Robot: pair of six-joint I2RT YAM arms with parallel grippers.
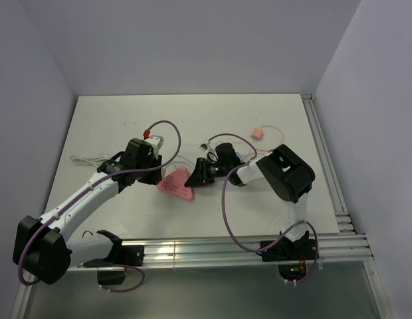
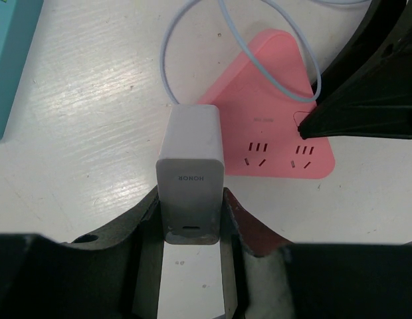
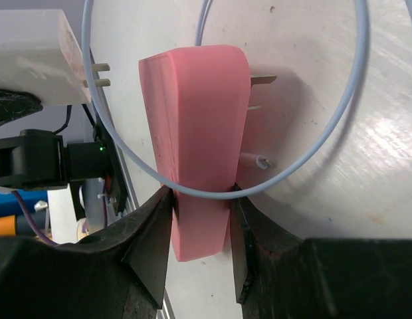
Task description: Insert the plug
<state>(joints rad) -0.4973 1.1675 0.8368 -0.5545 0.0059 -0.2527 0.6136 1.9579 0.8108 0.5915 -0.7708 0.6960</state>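
1. The left claw [image 2: 191,199] pinches the white charger [image 2: 191,159] by its two flanks, and the body juts forward past the fingertips.
2. The pink power strip [image 2: 272,113] is held up off the worktop [image 2: 93,119] just ahead and to the right of that claw, with its socket holes facing up.
3. The right claw [image 3: 201,193] is clamped on one corner of the strip, with one finger against each broad face.
4. Up and to the left of the right claw, the charger's two pins [image 3: 100,73] point at the strip's face. They are close to it but not touching.
5. A pale blue cable [image 2: 193,40] loops across the strip beyond the left claw.
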